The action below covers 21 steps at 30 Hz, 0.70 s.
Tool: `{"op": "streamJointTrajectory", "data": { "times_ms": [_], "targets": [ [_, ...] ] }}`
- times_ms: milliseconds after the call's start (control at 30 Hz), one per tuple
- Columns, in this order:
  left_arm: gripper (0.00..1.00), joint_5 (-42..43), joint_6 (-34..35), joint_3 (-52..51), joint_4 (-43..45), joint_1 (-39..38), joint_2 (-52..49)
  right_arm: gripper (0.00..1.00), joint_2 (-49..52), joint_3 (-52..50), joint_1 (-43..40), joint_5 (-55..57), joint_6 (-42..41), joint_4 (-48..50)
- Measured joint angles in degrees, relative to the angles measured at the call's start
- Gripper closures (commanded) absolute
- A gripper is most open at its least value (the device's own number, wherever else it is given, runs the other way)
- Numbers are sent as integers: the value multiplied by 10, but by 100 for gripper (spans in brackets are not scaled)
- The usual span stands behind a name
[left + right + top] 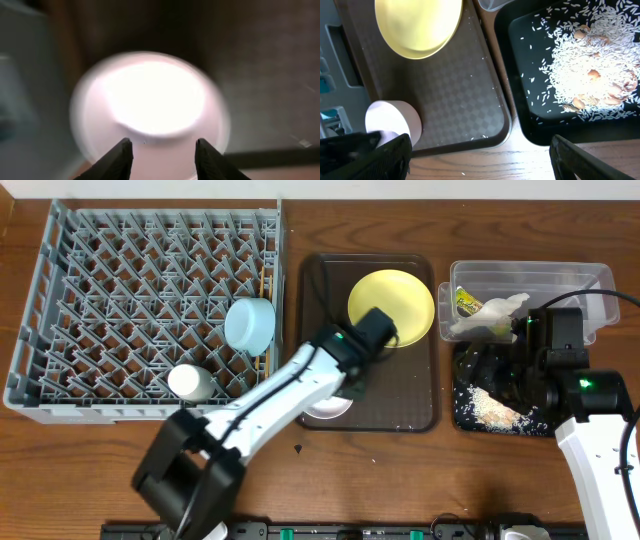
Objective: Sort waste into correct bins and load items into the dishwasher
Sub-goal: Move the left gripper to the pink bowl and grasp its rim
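The white-pinkish bowl (330, 407) sits at the front left of the brown tray, and fills the blurred left wrist view (150, 105). My left gripper (162, 145) is open just above its near rim. The bowl also shows in the right wrist view (392, 122). The yellow plate (391, 305) (417, 25) lies at the tray's back. My right gripper (480, 147) is open and empty over the left edge of the black tray (470, 420) that holds rice scraps (492, 408) (585, 65). The clear tub (560, 280) holds the wrapper (465, 302) and the tissue (492, 315). The grey rack (100, 290) holds the blue bowl (250, 323) and the white cup (188, 382).
The brown tray (410, 400) lies between the rack and the bins, with a few rice grains on it (480, 136). Thin wooden chopsticks (265, 290) stand along the rack's right edge. Bare wooden table runs along the front.
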State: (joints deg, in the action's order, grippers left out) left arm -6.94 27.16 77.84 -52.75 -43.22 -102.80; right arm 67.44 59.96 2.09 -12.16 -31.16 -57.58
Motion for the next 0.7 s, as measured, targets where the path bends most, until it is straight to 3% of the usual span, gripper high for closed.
{"op": "streamJointTrajectory", "data": {
  "times_ms": [433, 700],
  "targets": [
    [59, -64, 11, -32, 9, 72, -41, 14, 0, 0, 0, 0, 0, 0],
    [69, 22, 7, -34, 48, 75, -63, 14, 0, 0, 0, 0, 0, 0]
  ]
}}
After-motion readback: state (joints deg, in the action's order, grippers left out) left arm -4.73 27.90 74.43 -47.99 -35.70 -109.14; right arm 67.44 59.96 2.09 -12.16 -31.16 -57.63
